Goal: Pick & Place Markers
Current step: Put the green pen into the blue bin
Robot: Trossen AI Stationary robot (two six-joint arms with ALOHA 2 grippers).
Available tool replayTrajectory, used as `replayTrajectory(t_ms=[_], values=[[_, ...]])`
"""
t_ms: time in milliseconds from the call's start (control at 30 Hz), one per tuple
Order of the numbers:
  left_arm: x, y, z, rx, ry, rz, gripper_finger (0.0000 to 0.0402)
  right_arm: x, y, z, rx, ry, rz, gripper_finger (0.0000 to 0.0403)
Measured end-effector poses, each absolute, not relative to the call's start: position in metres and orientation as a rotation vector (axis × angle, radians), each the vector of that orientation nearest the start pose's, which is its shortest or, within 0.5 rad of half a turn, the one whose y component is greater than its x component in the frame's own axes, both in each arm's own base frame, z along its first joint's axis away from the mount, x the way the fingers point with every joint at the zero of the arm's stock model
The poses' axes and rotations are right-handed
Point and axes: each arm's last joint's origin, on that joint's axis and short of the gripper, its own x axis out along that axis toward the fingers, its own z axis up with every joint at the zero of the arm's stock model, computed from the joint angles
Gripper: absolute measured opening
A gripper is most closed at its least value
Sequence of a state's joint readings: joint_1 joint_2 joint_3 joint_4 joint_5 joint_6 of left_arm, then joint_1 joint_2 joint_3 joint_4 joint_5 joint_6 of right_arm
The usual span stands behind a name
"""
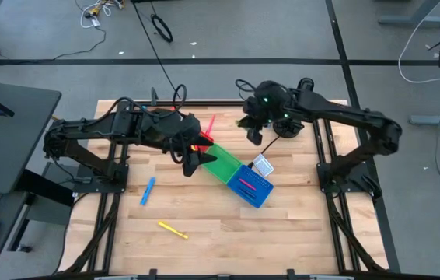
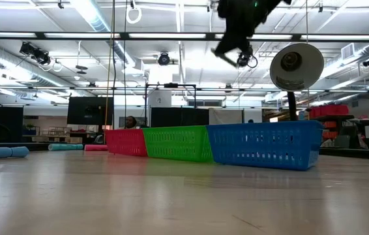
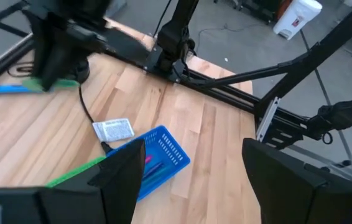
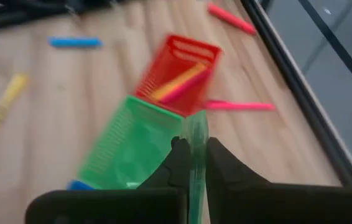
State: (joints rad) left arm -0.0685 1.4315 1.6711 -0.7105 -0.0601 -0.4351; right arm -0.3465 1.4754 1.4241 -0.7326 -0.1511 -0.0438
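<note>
Right gripper [image 4: 191, 163] was clamped on a green marker [image 4: 194, 140], high above the table beside the green bin [image 1: 221, 165]. Left gripper [image 1: 190, 162] hung spread, holding nothing, beside the bins. Risk: thin marker slips or bounces out if dropped from height.

Wooden table [image 1: 204, 210], perforated plastic bins [image 1: 239, 179]

The left gripper [image 1: 191, 162] hides part of the red bin [image 1: 204, 141] at the high view's centre. In the right wrist view, the green marker [image 4: 195, 163] is blurred and cut off at the bottom edge.
</note>
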Motion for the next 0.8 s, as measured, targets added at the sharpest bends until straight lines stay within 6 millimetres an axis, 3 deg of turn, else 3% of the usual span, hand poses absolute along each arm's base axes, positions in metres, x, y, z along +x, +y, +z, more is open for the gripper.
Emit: replayTrajectory(t_ms=[200,433,800], values=[[0.293,-0.018,0.438,-0.383,0.456,0.108,0.0275,0.301,-0.067,0.371,0.165,0.627,-0.094,0.0012],[0.293,-0.018,0.438,-0.381,0.455,0.108,0.0275,0.312,-0.038,0.386,0.191,0.495,-0.016,0.0012],[0.293,-0.018,0.438,-0.359,0.456,0.103,0.0275,0.322,-0.008,0.412,0.247,0.234,0.085,0.0012]])
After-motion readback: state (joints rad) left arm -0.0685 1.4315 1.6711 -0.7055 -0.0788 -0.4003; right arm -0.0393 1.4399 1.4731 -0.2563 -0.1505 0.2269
